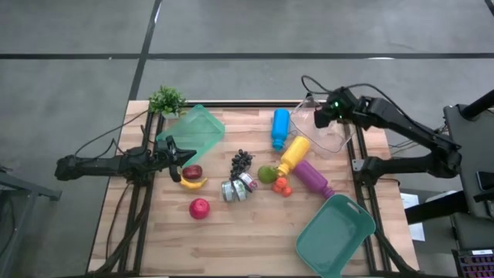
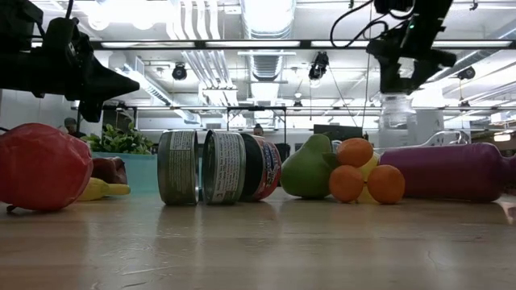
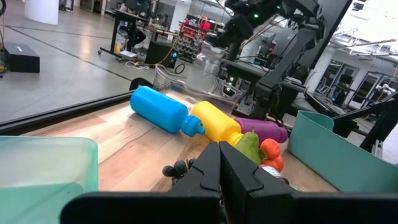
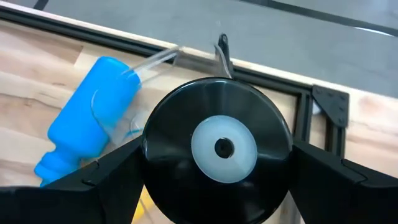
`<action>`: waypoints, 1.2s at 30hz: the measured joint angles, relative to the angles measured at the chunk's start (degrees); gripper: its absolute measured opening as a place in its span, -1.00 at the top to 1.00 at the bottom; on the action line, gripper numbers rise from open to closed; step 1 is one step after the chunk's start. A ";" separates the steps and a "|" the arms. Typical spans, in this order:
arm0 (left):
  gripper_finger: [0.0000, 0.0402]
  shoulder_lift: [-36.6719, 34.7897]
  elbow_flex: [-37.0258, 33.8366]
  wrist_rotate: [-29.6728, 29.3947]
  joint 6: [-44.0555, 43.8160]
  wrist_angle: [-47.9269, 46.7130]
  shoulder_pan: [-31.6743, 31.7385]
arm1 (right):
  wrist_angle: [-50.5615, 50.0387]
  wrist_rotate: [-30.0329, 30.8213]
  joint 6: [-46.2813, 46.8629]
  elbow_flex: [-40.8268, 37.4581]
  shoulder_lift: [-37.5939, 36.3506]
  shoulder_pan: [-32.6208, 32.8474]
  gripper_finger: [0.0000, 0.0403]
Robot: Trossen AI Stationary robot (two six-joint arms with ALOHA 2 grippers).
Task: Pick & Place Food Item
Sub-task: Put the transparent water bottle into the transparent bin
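My right gripper (image 1: pixel 320 117) hangs over the clear container (image 1: pixel 333 133) at the table's far right. It is shut on a round black thing with a white centre (image 4: pixel 222 147). In the low view a pale cylinder (image 2: pixel 395 109) shows below the right gripper (image 2: pixel 401 76). My left gripper (image 1: pixel 182 154) is shut and empty. It hovers just far of the dark red apple (image 1: pixel 191 171) and the banana (image 1: pixel 193 184). The grapes (image 1: pixel 241 161), red apple (image 1: pixel 199 208), pear (image 1: pixel 267 174) and oranges (image 1: pixel 282 185) lie on the table. My right gripper pinches the round black thing between its two fingers, one on each side of its rim (image 4: pixel 152 155). The fingers (image 4: pixel 109 171) come from above, pointing down. The thing is lifted clear of the table, above the clear container.
Blue (image 1: pixel 280 127), yellow (image 1: pixel 293 154) and purple (image 1: pixel 312 177) bottles lie at mid-table. Cans (image 1: pixel 239 188) lie on their sides near the centre. A green bin (image 1: pixel 194 131) and a plant (image 1: pixel 166 99) sit far left, and a teal bin (image 1: pixel 336 235) near right. The near-left wood is bare.
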 joint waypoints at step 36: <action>0.99 0.00 -0.01 0.00 0.00 0.00 0.01 | 11.46 -12.30 -16.93 6.42 16.37 -15.98 -0.61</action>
